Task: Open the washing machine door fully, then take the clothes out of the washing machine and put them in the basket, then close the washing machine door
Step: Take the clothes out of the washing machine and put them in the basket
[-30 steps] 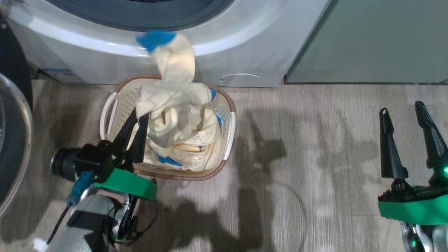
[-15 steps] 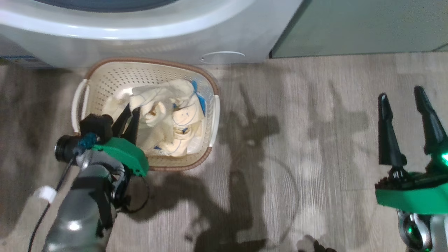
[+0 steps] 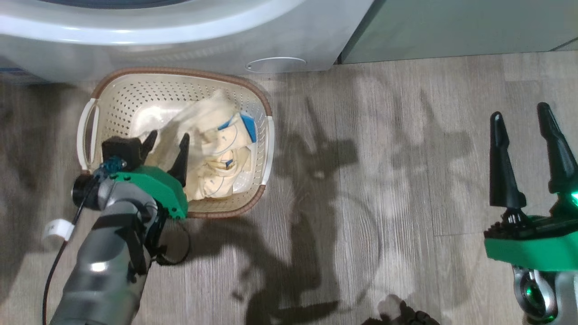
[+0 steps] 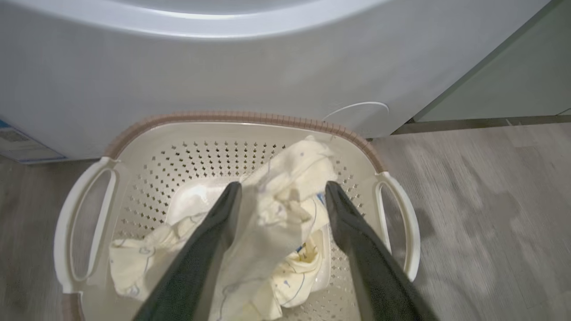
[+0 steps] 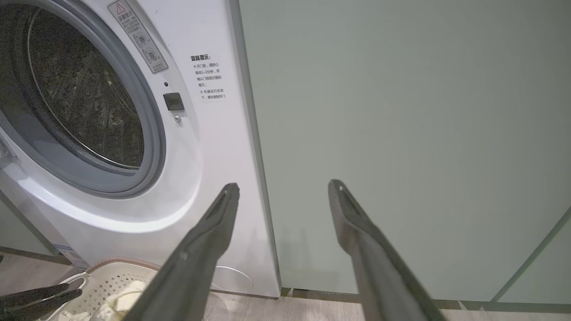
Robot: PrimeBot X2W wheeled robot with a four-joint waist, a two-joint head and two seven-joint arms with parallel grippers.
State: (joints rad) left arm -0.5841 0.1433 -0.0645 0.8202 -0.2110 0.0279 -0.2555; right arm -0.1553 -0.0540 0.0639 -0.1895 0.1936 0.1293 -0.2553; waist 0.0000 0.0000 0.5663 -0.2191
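The cream basket (image 3: 180, 72) stands on the floor against the white washing machine (image 3: 180, 40). The pale-yellow clothes (image 3: 212, 149) with bits of blue lie heaped inside it. My left gripper (image 3: 168, 137) hangs over the basket's near left part, open. In the left wrist view its fingers (image 4: 283, 185) stand wide apart with loose clothes (image 4: 276, 209) lying between them, over the basket (image 4: 241, 117). My right gripper (image 3: 519, 113) is open and empty above the floor at the right. Its wrist view (image 5: 283, 185) faces the cabinet front, with the machine's open drum (image 5: 80, 102) at the left. The washing machine door is out of view.
A sage-green cabinet front (image 3: 451, 27) adjoins the machine on the right, also in the right wrist view (image 5: 401, 133). The round service flap (image 3: 275, 64) sits low on the machine behind the basket. Wood-look floor (image 3: 361, 180) stretches between my two arms.
My left gripper has opened and let go of the clothes, which dropped from hanging over the machine's front into the basket. The head camera has tilted downward.
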